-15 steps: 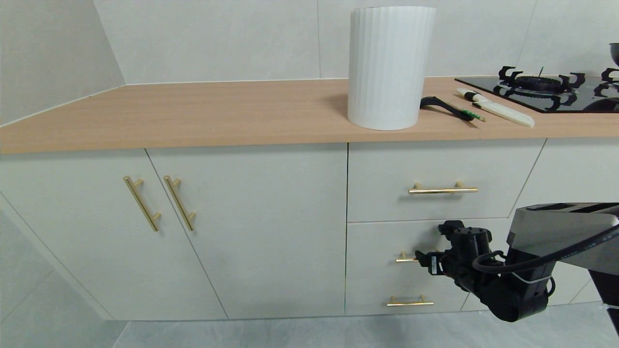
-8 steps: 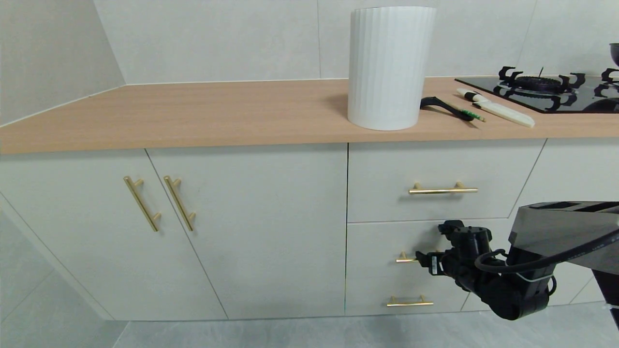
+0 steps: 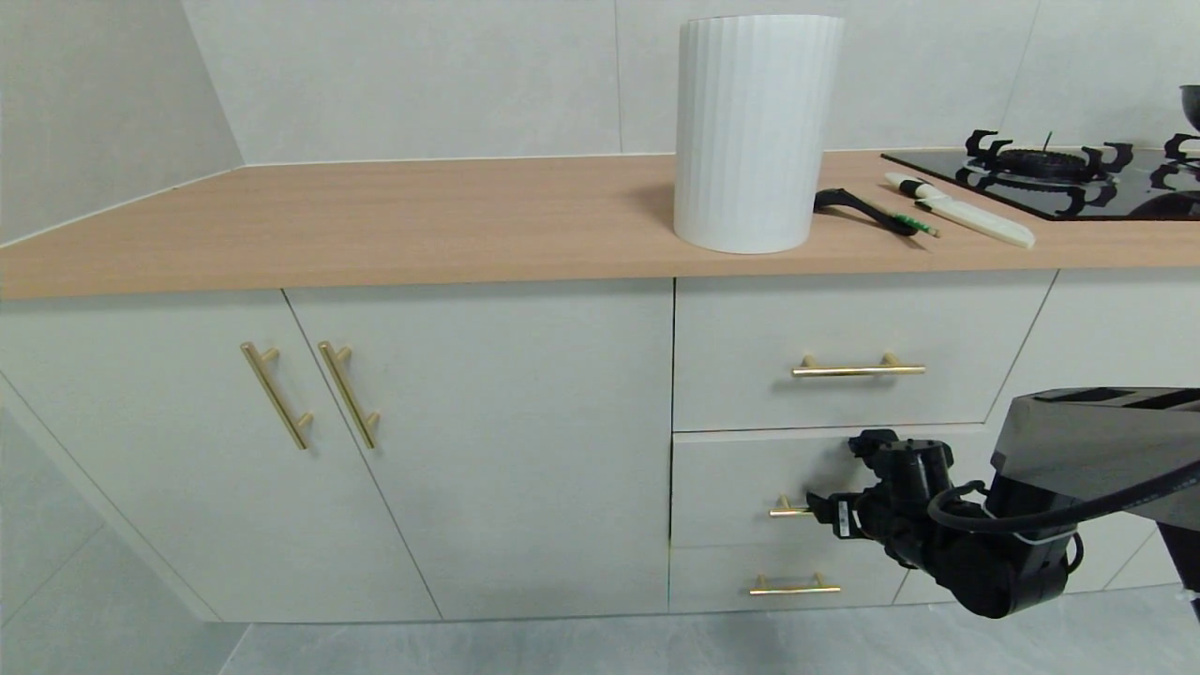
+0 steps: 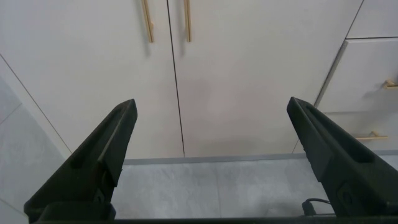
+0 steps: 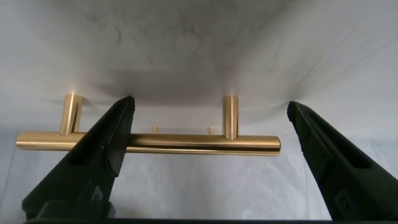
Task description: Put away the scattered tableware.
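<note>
On the wooden counter lie a white knife, a black-handled utensil and a thin green-tipped stick, all beside a tall white ribbed container. My right gripper is low at the middle drawer, whose front stands slightly out. In the right wrist view the gripper is open, with the drawer's brass handle lying across between its fingers. My left gripper is open and holds nothing, facing the cabinet doors near the floor.
A black gas hob is at the counter's right end. A top drawer and a bottom drawer sit above and below the middle one. Two doors with brass handles fill the left half. Grey floor tiles lie below.
The middle drawer has come out a little; its top edge now shows. My right gripper and the handle have shifted slightly down and toward me.
</note>
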